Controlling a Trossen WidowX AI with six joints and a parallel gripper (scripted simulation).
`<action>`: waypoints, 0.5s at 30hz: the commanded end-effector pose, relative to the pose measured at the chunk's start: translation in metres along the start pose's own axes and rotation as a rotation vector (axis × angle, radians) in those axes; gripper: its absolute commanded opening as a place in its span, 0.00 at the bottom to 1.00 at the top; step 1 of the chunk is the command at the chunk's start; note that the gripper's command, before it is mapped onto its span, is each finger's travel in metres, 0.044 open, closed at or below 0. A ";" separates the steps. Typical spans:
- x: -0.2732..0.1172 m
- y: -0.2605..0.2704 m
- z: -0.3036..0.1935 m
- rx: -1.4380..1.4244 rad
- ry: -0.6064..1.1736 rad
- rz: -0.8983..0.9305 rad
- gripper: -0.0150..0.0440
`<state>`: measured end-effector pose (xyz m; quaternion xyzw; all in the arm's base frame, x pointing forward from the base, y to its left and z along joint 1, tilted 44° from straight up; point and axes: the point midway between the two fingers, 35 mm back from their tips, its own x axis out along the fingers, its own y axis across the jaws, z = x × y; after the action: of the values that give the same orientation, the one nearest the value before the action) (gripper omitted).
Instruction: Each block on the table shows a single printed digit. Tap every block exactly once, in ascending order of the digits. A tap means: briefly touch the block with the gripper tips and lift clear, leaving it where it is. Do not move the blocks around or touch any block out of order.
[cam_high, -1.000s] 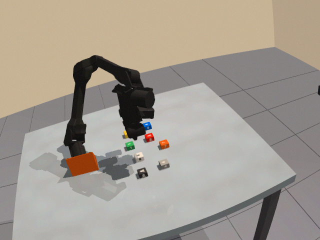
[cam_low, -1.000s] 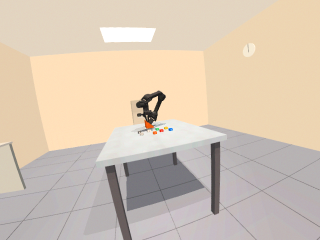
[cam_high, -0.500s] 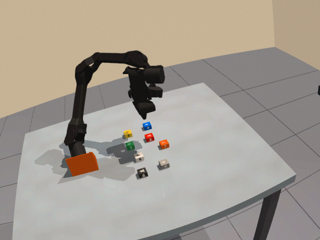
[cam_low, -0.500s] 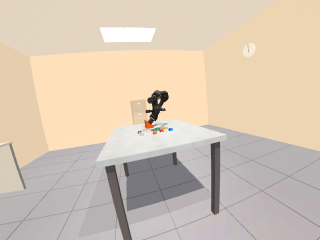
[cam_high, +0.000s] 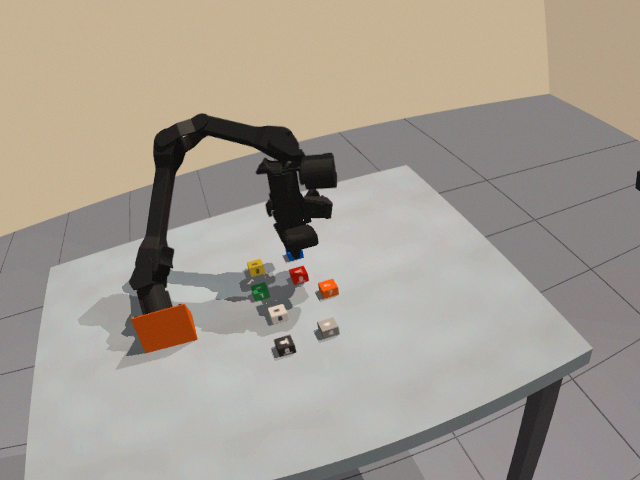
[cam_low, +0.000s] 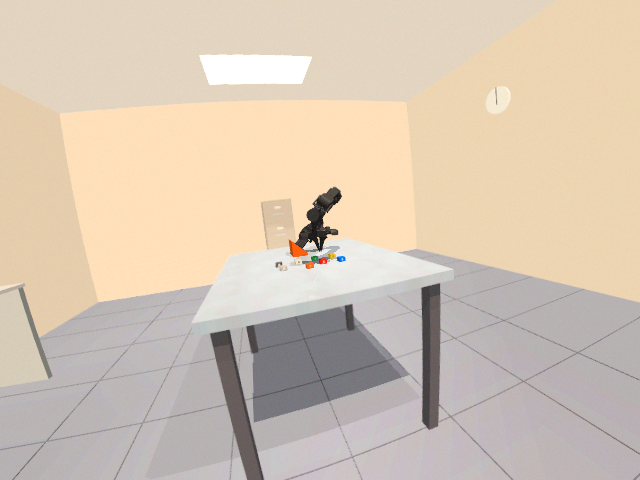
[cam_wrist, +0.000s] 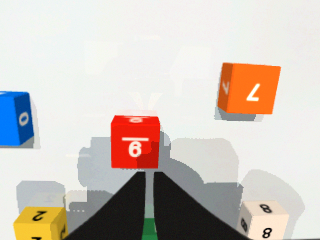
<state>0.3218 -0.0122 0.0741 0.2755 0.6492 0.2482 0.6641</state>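
Note:
My gripper (cam_high: 295, 253) (cam_low: 320, 250) (cam_wrist: 149, 180) is shut and empty, above the blocks. In the wrist view its tips appear just below the red block (cam_high: 298, 275) (cam_wrist: 122, 155), whose digit reads as an upside-down 6 with a bar. The blue block (cam_high: 297, 256) (cam_wrist: 10, 120) shows 0, the orange block (cam_high: 328, 288) (cam_wrist: 240, 75) 7, the yellow block (cam_high: 255, 268) (cam_wrist: 25, 230) 2, and the white block (cam_high: 277, 314) (cam_wrist: 277, 227) 8. The green block (cam_high: 260, 291) (cam_wrist: 149, 231) shows 1 and is partly hidden by the fingers. The grey block (cam_high: 327, 328) shows 4. The black block's (cam_high: 284, 345) digit is unclear.
The blocks stand apart on the pale table (cam_high: 413, 310) (cam_low: 361, 279). The orange wedge (cam_high: 165, 329) (cam_low: 296, 250) stands at the arm's base. The green block is between the yellow and white blocks, and the grey and black blocks are nearer the front in the top view.

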 end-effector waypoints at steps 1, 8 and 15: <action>0.016 0.002 -0.001 0.003 -0.011 0.006 0.29; 0.023 0.002 0.000 0.003 -0.011 0.006 0.29; 0.034 0.002 0.000 0.003 -0.011 0.006 0.29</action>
<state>0.3227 0.0081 0.0547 0.2758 0.6455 0.2478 0.6678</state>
